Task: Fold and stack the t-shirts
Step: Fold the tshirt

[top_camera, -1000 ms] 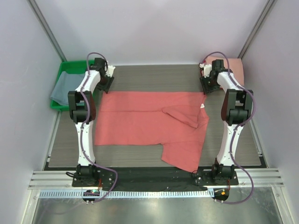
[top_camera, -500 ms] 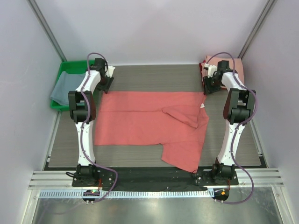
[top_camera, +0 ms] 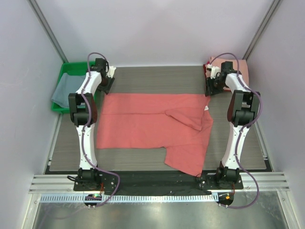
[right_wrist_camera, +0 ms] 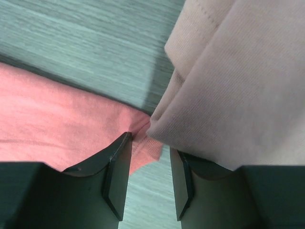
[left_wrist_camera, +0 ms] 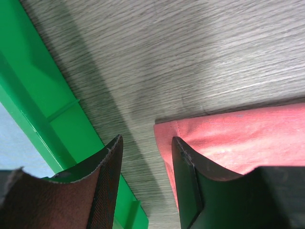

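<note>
The coral-red t-shirt (top_camera: pixel 152 121) lies spread on the table with one sleeve folded in. My left gripper (top_camera: pixel 106 86) is open at its back left corner. In the left wrist view the jaws (left_wrist_camera: pixel 146 141) stand apart just beside that red corner (left_wrist_camera: pixel 228 138), with one finger over the cloth. My right gripper (top_camera: pixel 208 88) is open at the back right corner. In the right wrist view the red corner (right_wrist_camera: pixel 143 143) lies between the open jaws (right_wrist_camera: pixel 150 144), under the edge of the pale pink t-shirt (right_wrist_camera: pixel 238 81). The pink shirt (top_camera: pixel 236 67) lies at the back right. The grey-blue t-shirt (top_camera: pixel 63 91) lies in the tray.
The green plastic tray (top_camera: pixel 71 69) stands at the back left, and its wall (left_wrist_camera: pixel 43 109) is close beside my left fingers. White walls and metal posts enclose the table. The shirt's front flap hangs near the table's front edge (top_camera: pixel 186 164).
Both grippers have shifted slightly at the shirt's back corners, the right one a little toward the pink shirt. The red shirt has not moved.
</note>
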Tool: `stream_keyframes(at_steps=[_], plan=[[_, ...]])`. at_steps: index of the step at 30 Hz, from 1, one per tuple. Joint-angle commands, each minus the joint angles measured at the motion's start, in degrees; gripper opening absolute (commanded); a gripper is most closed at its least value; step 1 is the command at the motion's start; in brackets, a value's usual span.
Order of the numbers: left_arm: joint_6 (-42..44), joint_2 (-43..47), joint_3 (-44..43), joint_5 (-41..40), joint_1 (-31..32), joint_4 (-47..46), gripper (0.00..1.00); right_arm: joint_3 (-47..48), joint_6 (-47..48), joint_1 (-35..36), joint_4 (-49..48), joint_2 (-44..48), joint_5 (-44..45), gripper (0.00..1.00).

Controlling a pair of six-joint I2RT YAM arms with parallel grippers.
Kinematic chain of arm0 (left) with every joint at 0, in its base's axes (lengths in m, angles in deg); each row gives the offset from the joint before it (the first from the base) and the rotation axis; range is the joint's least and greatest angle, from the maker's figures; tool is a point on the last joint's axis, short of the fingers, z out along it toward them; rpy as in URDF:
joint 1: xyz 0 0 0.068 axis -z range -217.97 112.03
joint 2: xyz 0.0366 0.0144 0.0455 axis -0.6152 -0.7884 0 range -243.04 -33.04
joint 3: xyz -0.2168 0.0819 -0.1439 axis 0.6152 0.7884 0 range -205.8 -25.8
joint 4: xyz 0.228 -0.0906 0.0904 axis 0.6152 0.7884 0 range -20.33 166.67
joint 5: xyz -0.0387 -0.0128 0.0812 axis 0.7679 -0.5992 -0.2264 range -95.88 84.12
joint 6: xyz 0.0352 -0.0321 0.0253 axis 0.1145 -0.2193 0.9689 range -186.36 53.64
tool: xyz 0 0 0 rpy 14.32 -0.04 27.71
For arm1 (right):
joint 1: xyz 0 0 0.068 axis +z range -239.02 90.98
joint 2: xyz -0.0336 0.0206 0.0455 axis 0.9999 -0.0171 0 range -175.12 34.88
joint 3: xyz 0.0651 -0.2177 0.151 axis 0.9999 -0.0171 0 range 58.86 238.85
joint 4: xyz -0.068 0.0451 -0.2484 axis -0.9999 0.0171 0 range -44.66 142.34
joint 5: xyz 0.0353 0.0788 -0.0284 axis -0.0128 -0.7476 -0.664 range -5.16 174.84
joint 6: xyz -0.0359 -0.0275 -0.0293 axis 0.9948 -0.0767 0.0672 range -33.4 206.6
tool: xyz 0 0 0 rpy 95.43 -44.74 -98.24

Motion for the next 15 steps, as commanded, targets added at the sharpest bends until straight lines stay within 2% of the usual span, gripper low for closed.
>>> stream_keyframes(at_steps=[1, 4, 7, 10, 15], plan=[[0.85, 2.85, -1.22, -1.15, -0.55, -0.73, 0.47, 3.49, -0.65, 0.06, -0.04, -1.88, -1.3, 0.41], [1.12, 1.7, -2.1, -1.5, -0.55, -0.64, 0.47, 3.94, -0.47, 0.06, -0.04, -3.46, -1.3, 0.36], [1.38, 0.91, -2.54, -1.68, -0.55, -0.81, 0.47, 4.2, -0.3, -0.03, 0.14, -4.26, -1.91, 0.17], [1.3, 0.12, -3.33, -0.8, -0.55, -0.47, 0.46, 4.29, -0.21, -0.03, 0.23, -4.35, -3.14, 0.1], [0.86, -0.32, -3.51, 1.75, -0.64, 0.41, 0.43, 4.21, -0.03, -0.03, 0.23, -4.0, -2.71, 0.08]])
